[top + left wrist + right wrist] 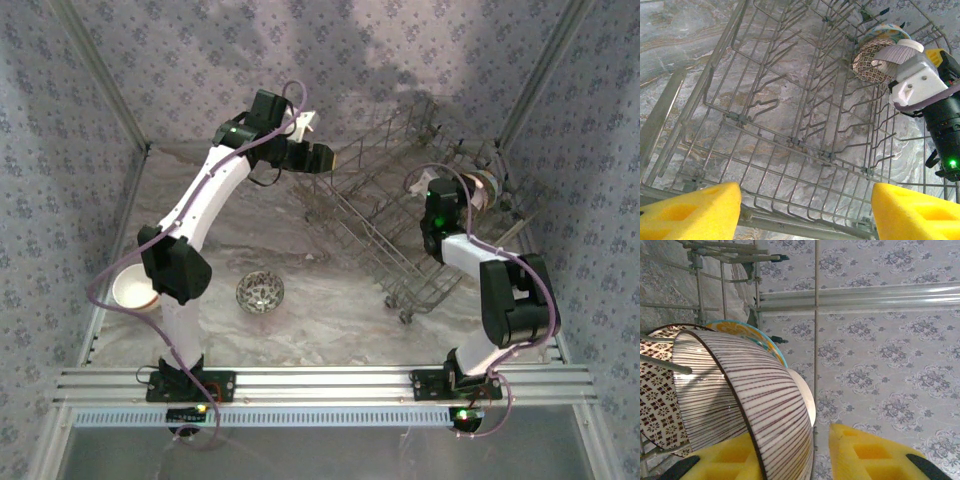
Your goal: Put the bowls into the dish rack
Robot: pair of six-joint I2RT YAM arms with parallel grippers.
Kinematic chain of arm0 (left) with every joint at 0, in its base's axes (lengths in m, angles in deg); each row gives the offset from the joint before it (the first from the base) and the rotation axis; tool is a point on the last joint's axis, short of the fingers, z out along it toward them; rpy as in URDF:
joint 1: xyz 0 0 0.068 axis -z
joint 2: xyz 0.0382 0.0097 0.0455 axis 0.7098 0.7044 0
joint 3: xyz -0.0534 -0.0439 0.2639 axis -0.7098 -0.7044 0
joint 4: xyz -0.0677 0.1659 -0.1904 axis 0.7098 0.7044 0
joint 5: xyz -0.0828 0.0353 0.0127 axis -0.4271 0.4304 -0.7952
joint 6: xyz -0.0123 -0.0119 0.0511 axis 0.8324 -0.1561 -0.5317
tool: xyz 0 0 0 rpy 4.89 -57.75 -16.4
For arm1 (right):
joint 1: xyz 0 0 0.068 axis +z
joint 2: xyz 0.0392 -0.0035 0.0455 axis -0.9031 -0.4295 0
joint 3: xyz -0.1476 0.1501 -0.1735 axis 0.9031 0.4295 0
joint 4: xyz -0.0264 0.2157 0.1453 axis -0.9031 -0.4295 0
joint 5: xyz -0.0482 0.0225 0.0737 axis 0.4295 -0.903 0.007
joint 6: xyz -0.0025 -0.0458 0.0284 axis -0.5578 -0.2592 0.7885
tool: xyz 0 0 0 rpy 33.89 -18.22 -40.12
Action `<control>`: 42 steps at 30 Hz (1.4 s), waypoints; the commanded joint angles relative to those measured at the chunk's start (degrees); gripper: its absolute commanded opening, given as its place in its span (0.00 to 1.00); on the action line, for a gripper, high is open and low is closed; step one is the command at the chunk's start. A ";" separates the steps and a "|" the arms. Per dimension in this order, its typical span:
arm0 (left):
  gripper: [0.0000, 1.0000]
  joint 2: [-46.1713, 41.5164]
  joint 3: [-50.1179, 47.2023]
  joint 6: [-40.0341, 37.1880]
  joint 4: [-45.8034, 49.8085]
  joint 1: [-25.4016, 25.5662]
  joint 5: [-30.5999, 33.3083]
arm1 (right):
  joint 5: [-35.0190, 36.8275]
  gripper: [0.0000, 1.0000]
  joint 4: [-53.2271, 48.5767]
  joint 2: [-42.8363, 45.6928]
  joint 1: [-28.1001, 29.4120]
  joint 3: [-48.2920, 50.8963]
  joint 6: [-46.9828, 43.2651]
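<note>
Jaws of the right gripper (807,460) stand narrowly parted around the striped bowl (740,390), one pad clear of its rim. That bowl sits on edge at the rack's (380,215) far right. Left gripper (805,210) gapes wide, empty, over the rack. White bowl (128,288) and speckled bowl (260,292) sit near left.

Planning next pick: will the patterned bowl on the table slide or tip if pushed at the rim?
The patterned bowl sits upright, mouth up, on the marbled table, so a low push probably slides it; a rim push might rock it. Its even round shape suggests it is rigid. Its inside glints, so it may be slippery.
</note>
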 commanded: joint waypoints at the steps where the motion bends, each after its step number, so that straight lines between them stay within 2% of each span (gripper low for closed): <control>1: 0.70 1.37 -2.72 0.80 8.02 0.11 0.22 | 1.30 0.35 -0.31 -1.25 0.59 -0.75 2.57; 13: 0.70 1.98 -2.45 1.16 7.75 0.07 0.17 | 2.82 0.39 -0.68 -4.72 0.74 -1.79 5.80; 25: 0.70 2.59 -1.41 1.43 8.18 0.11 0.15 | 0.81 0.40 -3.59 -7.83 -0.89 -4.39 9.01; 32: 0.71 2.38 -0.79 1.91 8.36 0.11 0.93 | -0.34 0.56 -9.61 -4.23 -1.34 -6.23 12.24; 36: 0.71 3.10 0.04 2.30 8.96 0.11 1.56 | -2.58 0.67 -21.54 -0.46 -1.94 -8.77 19.50; 42: 0.71 4.32 1.17 3.05 9.98 0.11 3.34 | -4.25 0.74 -31.09 1.97 -3.36 -10.94 24.55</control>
